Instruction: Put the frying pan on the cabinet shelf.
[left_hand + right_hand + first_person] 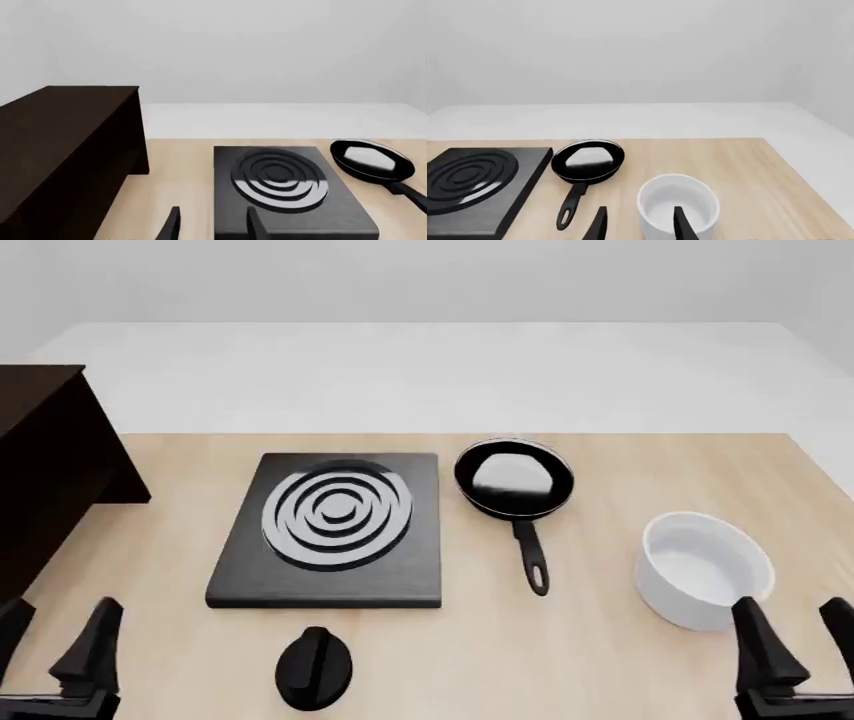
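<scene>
The frying pan (514, 478) lies on the wooden table just right of the hob, its long handle (533, 558) pointing toward me. It also shows in the left wrist view (370, 159) and the right wrist view (587, 160). At the far left stands the dark brown cabinet (47, 465) (63, 145). Only its top and outer walls show, so the cabinet shelf is hidden. My left gripper (60, 625) (212, 220) hangs open and empty at the near left, well away from the pan. My right gripper (790, 625) (639, 220) is open and empty near the bowl.
A black square hob (334, 530) with silver rings lies mid-table between cabinet and pan. A white round bowl (703, 570) stands right of the pan handle, just ahead of my right gripper. A small black rounded object (314, 668) sits near the front edge.
</scene>
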`<act>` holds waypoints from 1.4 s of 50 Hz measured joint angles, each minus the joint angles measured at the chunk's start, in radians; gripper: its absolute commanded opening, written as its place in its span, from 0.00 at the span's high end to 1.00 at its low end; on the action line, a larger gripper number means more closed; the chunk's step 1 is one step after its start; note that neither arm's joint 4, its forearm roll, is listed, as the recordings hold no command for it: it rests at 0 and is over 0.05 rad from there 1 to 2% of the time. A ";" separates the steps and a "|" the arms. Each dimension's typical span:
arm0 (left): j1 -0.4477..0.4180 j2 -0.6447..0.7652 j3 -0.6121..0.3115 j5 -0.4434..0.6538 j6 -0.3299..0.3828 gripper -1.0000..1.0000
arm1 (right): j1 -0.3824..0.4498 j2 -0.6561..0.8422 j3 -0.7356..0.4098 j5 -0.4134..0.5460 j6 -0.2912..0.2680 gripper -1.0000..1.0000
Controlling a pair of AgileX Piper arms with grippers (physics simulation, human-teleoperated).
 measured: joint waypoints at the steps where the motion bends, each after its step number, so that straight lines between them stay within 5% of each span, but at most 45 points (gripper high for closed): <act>1: -0.001 -0.005 0.000 0.005 0.001 0.00 | 0.000 -0.004 -0.002 0.006 0.000 0.00; 40: -0.063 -0.054 -0.321 0.387 0.001 0.00 | 0.084 0.010 -0.326 0.395 -0.011 0.00; 70: -0.070 -0.018 -0.438 0.507 -0.025 0.00 | 0.194 0.358 -0.668 0.520 -0.013 0.00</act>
